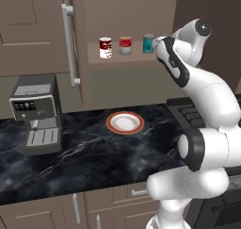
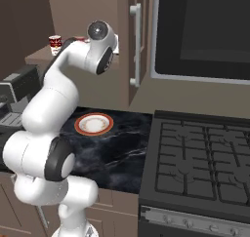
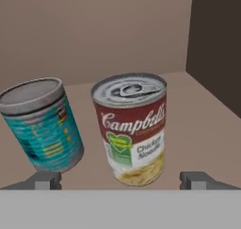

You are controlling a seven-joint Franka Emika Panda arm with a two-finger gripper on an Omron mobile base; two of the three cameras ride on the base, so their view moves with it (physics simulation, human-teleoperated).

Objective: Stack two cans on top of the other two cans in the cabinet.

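— What stood on the left?

— A coffee machine (image 1: 37, 112) sat at the left end of the dark marble counter (image 1: 94, 152). Above it hung the cabinet (image 1: 136, 6), its tall door carrying a long silver bar handle (image 1: 70, 44).

— And the cans?

— Four stood upright in a row on the cabinet's shelf (image 1: 122, 59), right of that door. First came the red-and-white can with the dark emblem (image 1: 105, 47), then the red-over-pale can (image 1: 125, 45) near it, then the teal can, then the Chicken Noodle can at the right end. None was stacked on another.

— Below them?

— An orange-rimmed plate (image 1: 125, 123) lay flat on the counter, well apart from the coffee machine.

— Where was the hand?

— Up at the shelf, just right of the teal can. Seen along the gripper (image 3: 121, 182), the teal can appeared on the left, tilted in that view, and the Chicken Noodle can stood just beside it, nearly centred.

— Was anything held?

— No. The fingertips (image 3: 44, 180) were spread as wide as they go, well clear on either side of the Chicken Noodle can, touching nothing.

— And furthest right?

— The stove (image 2: 195, 158), butted against the counter's end.
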